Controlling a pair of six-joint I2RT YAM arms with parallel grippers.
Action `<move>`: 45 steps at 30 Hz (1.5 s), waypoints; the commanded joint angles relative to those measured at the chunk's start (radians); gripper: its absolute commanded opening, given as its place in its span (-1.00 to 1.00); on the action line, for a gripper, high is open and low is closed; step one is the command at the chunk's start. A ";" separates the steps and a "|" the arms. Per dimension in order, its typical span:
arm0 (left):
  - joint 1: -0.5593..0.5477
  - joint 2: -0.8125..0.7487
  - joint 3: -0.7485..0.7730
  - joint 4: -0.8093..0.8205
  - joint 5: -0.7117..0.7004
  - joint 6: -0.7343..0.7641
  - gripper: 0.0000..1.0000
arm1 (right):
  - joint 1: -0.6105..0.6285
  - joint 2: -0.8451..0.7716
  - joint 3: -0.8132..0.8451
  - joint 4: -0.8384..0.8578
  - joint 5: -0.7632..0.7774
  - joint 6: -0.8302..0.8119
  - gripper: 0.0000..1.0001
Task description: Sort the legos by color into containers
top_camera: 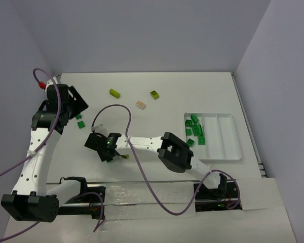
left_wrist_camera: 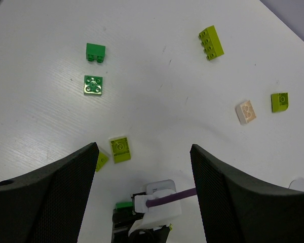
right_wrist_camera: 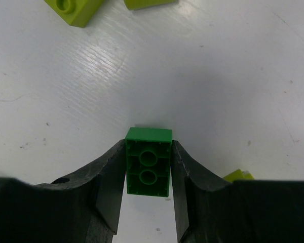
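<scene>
- The right gripper (right_wrist_camera: 148, 152) is clamping one dark green brick (right_wrist_camera: 148, 172) left of the table's centre; its fingers (right_wrist_camera: 109, 187) are pressing both long sides (whether the brick is clear of the table (right_wrist_camera: 202, 76) cannot be told).
- The brick is lying hollow side up; its long axis is running 12-to-6 in the wrist view, parallel with the fingers.
- The tray (top_camera: 228, 117) is sitting at 3 o'clock from this gripper in the top view; the right arm is the nearer one, so the carry is judged to be heading rightwards.
- The left gripper (left_wrist_camera: 143, 149) is hovering with fingers apart, holding nothing.
- Counts: the tray is showing three compartments; about six dark green bricks are lying in the 9 o'clock compartment (top_camera: 196, 153); two loose dark green bricks (left_wrist_camera: 95, 52), at least four yellow-green bricks (left_wrist_camera: 211, 42) and one peach brick (left_wrist_camera: 245, 112) are lying on the table.
</scene>
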 commanded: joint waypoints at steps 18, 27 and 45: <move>0.010 -0.012 -0.030 0.062 0.045 0.021 0.62 | -0.538 -0.914 -0.868 0.220 0.214 0.045 -0.30; 0.010 0.002 -0.035 0.077 0.063 0.016 0.62 | -0.818 -1.116 -1.126 0.242 0.223 0.016 -0.26; 0.010 0.034 -0.049 0.100 0.083 0.008 0.63 | -0.947 -1.111 -1.208 0.324 0.126 -0.040 0.21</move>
